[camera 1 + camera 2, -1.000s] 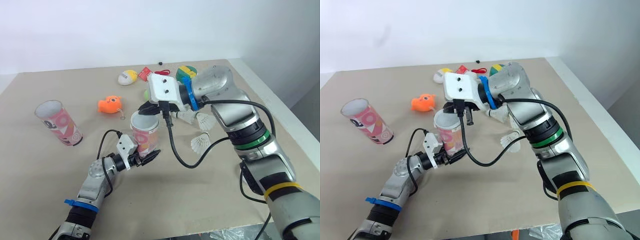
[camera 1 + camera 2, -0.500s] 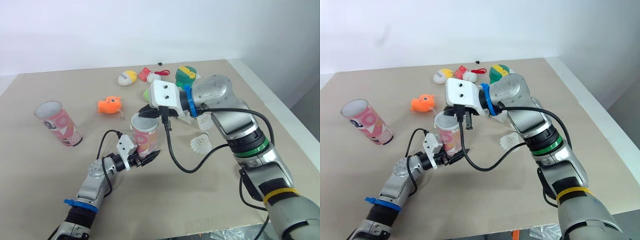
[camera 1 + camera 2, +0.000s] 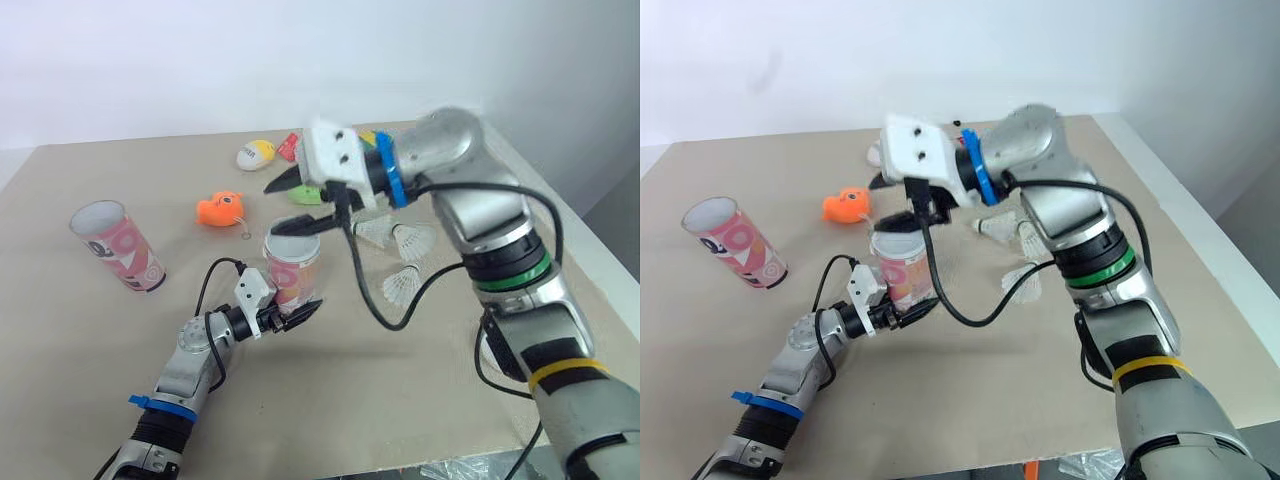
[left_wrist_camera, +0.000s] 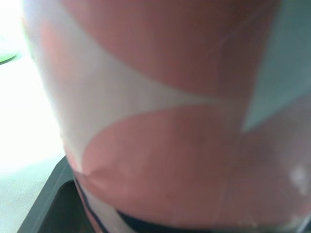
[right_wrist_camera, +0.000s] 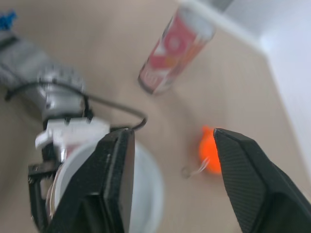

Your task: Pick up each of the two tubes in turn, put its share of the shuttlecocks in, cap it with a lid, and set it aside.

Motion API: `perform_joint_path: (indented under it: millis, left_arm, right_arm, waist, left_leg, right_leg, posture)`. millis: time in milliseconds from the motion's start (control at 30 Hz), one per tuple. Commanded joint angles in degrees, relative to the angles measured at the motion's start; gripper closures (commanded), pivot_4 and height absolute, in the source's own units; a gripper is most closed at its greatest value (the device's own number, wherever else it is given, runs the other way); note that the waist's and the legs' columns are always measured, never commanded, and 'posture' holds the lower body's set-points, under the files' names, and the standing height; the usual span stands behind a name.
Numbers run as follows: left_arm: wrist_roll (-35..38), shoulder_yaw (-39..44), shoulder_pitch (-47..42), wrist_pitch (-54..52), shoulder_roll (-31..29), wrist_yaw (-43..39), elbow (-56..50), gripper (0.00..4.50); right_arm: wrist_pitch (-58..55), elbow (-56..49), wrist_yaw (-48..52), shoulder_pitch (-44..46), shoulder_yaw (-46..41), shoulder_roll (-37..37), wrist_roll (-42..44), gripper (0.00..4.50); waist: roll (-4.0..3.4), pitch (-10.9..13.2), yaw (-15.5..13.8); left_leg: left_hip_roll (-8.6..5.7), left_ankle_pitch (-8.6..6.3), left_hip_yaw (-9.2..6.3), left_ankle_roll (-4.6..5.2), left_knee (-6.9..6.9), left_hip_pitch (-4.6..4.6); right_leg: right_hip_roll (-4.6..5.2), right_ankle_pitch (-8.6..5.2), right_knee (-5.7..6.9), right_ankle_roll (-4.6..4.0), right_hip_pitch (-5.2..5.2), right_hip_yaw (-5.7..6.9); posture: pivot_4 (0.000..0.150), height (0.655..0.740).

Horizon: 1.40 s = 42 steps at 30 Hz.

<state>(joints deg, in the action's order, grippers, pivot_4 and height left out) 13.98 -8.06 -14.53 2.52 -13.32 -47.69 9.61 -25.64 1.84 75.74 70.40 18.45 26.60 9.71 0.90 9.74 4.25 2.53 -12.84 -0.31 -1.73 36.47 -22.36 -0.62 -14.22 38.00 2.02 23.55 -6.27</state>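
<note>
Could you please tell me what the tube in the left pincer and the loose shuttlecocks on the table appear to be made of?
The held tube looks like printed cardboard, possibly thin plastic: matte pink-and-white pattern, thin pale rim. The shuttlecocks have white fanned skirts, feather or nylon; too small to tell which.

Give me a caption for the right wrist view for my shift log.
Open right hand over the held tube and its white lid, orange toy and second tube on the table beyond.
</note>
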Motion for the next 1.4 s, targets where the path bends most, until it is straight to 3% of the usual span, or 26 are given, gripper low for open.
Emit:
perform_joint_path:
  millis: [33,100,133,633,900,933,1000,1033,1100,1167,1233,1267,1300,1333,1400]
  left_arm:
    - [-1.30,-0.86,1.56,-1.50,-0.18,0.55,3.45,1.22]
    - [-1.39,-0.89,1.55,-1.42,-0.14,0.62,3.50,1.22]
    - [-1.41,-0.90,1.55,-1.39,-0.12,0.64,3.51,1.22]
    - [-1.40,-0.82,1.60,-1.39,0.07,0.35,3.52,1.22]
    - [-1.70,-0.51,2.07,-1.82,-0.18,0.39,3.11,1.22]
    - [-1.62,-0.52,2.13,-1.88,-0.24,0.35,3.00,0.44]
    - [-1.22,-0.67,2.13,-2.32,-0.53,-0.29,2.82,0.00]
    - [-1.03,-0.79,2.06,-2.80,-0.78,-0.75,2.79,0.00]
    - [-0.91,-0.92,1.97,-3.28,-1.34,-1.44,2.69,0.00]
    - [-0.61,-0.80,2.11,-3.77,-2.30,-2.16,2.01,0.00]
    - [-0.23,-0.48,2.70,-4.27,-3.86,-3.17,0.64,0.00]
    - [0.32,0.03,3.22,-4.60,-4.81,-3.82,-0.32,0.00]
    - [0.97,0.63,4.00,-5.01,-6.31,-4.92,-1.47,0.00]
    - [1.47,1.21,4.69,-5.09,-7.79,-5.91,-2.23,0.00]
    - [3.01,2.69,5.79,-5.48,-10.36,-7.71,-3.39,0.00]
  right_arm:
    - [-1.11,-0.94,3.61,2.29,-0.29,2.14,1.54,3.37]
    - [-1.42,-1.74,5.62,0.91,2.49,3.64,0.33,4.36]
    - [-0.97,-1.88,6.00,0.09,3.73,4.12,-0.48,4.44]
    - [3.25,-1.47,6.91,-9.70,15.50,3.31,-9.61,4.44]
    - [0.97,-3.25,-0.06,-9.17,-1.23,-3.33,1.81,4.44]
    - [0.39,-3.58,-0.85,-9.01,-2.47,-3.63,2.79,4.50]
    - [-0.58,-4.73,-1.80,-8.82,-5.28,-2.99,5.00,3.83]
    - [-2.18,-5.19,-3.15,-8.57,-8.06,-3.14,7.32,3.30]
    - [-6.14,-6.35,-6.01,-8.55,-13.07,-3.56,12.03,2.86]
    - [-10.68,-9.29,-7.85,-10.29,-16.34,-2.47,16.19,2.15]
    - [-14.72,-13.90,-8.94,-14.18,-18.50,-0.09,19.50,1.41]
    - [-16.27,-16.46,-9.59,-16.97,-19.33,1.28,20.72,0.83]
    - [-17.67,-19.00,-10.84,-20.34,-20.37,2.32,21.76,0.67]
    - [-18.60,-20.93,-12.67,-23.23,-21.51,2.51,22.68,0.03]
    - [-18.17,-24.35,-14.85,-28.79,-22.48,2.80,23.48,0.03]
  waist:
    - [0.00,0.00,0.00]
    - [0.00,0.00,0.00]
    - [0.00,0.00,0.01]
    - [-0.12,-0.62,0.07]
    - [0.08,-1.02,0.09]
    - [0.20,-0.93,0.08]
    - [0.22,-0.93,-0.05]
    - [0.25,-0.91,-0.09]
    - [0.29,-0.88,-0.09]
    - [0.32,-0.85,-0.07]
    - [0.39,-0.84,-0.01]
    - [0.45,-0.84,0.01]
    - [0.45,-0.83,0.11]
    - [0.48,-0.82,0.21]
    - [0.44,-0.79,0.56]
  left_leg:
    - [0.00,0.00,-0.01,0.00,0.00,0.00]
    - [0.00,0.00,0.00,0.00,0.00,0.00]
    - [0.00,0.00,0.01,0.00,0.00,0.00]
    - [0.00,-0.02,0.02,-0.03,-0.08,0.27]
    - [0.03,-0.04,0.01,-0.06,-0.21,0.26]
    - [0.03,-0.04,-0.01,-0.06,-0.20,0.19]
    - [0.02,-0.04,-0.03,-0.06,-0.19,0.01]
    - [-0.01,-0.04,-0.04,-0.07,-0.19,-0.01]
    - [-0.01,-0.06,-0.06,-0.09,-0.19,-0.06]
    - [-0.01,-0.07,-0.09,-0.11,-0.20,-0.12]
    - [0.01,-0.10,-0.12,-0.10,-0.22,-0.12]
    - [0.03,-0.12,-0.15,-0.08,-0.26,-0.11]
    - [0.04,-0.15,-0.19,-0.09,-0.28,-0.10]
    - [0.07,-0.21,-0.15,-0.09,-0.34,-0.07]
    - [0.13,-0.32,-0.01,0.03,-0.51,-0.06]
  right_leg:
    - [0.00,0.00,-0.01,0.00,-0.01,0.01]
    - [0.01,-0.01,-0.02,-0.01,-0.01,0.01]
    - [0.02,-0.01,-0.02,-0.01,0.00,0.00]
    - [0.01,-0.09,-0.03,-0.07,-0.15,0.00]
    - [-0.02,-0.16,-0.02,-0.13,-0.09,0.01]
    - [-0.02,-0.16,-0.02,-0.13,-0.05,0.03]
    - [-0.01,-0.09,-0.02,0.02,0.04,0.04]
    - [0.02,-0.08,-0.03,0.16,0.03,0.06]
    - [0.03,-0.10,-0.08,0.18,0.03,0.07]
    - [0.03,-0.10,-0.12,0.18,0.06,0.09]
    - [0.02,-0.12,-0.13,0.14,0.06,0.12]
    - [0.01,-0.16,-0.15,0.11,0.04,0.15]
    - [0.00,-0.21,-0.17,0.07,0.03,0.20]
    - [-0.01,-0.25,-0.17,0.04,0.03,0.17]
    - [-0.09,-0.30,-0.16,-0.01,0.17,0.02]
  posture:
    - [0.150,0.7400]
    - [0.150,0.7400]
    - [0.150,0.7400]
    - [0.150,0.7400]
    - [0.150,0.7400]
    - [0.150,0.7400]
    - [0.150,0.7400]
    - [0.150,0.7400]
    - [0.150,0.7400]
    - [0.150,0.7400]
    - [0.150,0.7400]
    - [0.150,0.7400]
    - [0.150,0.7400]
    - [0.150,0.7400]
    - [0.150,0.7400]
